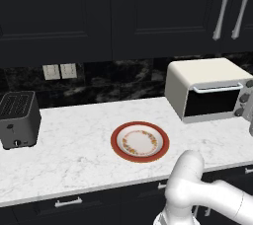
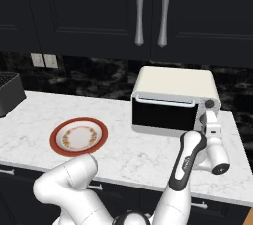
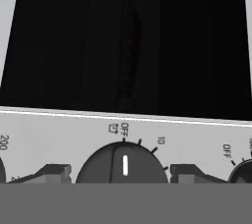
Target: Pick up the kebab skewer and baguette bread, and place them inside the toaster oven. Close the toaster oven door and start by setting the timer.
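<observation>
Two fingertips (image 3: 54,173) flank timer knob (image 3: 122,163), apart | knob mark at OFF | toaster oven door (image 2: 164,113) shut | plate (image 1: 140,141) bare

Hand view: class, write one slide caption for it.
Gripper fingertips flank the toaster oven timer knob, pointer at OFF.

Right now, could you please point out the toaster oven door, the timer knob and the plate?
toaster oven door (image 2: 164,114): right base view, glass middle.
timer knob (image 3: 123,166): hand view, dial face.
plate (image 1: 117,138): left base view, red rim.

Glossy white rounded arm (image 2: 74,179) segments, dark joint bands, and two small dark-grey fingers (image 3: 54,173).
</observation>
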Tool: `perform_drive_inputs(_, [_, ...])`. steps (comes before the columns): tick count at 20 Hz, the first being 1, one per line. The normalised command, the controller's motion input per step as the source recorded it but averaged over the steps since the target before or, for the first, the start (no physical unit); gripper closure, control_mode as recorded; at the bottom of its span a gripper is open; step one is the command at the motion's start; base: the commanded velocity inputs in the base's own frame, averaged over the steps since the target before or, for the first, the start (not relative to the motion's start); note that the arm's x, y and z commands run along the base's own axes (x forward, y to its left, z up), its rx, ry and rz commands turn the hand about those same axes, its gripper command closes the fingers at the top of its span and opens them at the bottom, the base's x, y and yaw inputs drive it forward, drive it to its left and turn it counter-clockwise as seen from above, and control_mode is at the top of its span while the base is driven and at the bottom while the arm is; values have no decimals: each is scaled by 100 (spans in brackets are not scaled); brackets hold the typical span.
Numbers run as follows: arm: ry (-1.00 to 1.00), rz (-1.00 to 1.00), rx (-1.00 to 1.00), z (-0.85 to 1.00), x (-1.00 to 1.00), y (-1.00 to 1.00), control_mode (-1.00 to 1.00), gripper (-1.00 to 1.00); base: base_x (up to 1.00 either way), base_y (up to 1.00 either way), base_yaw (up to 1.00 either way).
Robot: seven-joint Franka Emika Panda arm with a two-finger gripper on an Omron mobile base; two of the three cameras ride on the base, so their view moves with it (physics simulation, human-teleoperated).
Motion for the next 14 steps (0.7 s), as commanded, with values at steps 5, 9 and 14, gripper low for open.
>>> perform_drive_inputs(5, [0,0,9,5,9,0,-100,100,0,0,0])
perform_drive_inputs(9, [0,0,18,22,0,0,-100,100,0,0,0])
perform_drive_inputs(14, [0,0,15,23,-4,0,-100,100,0,0,0])
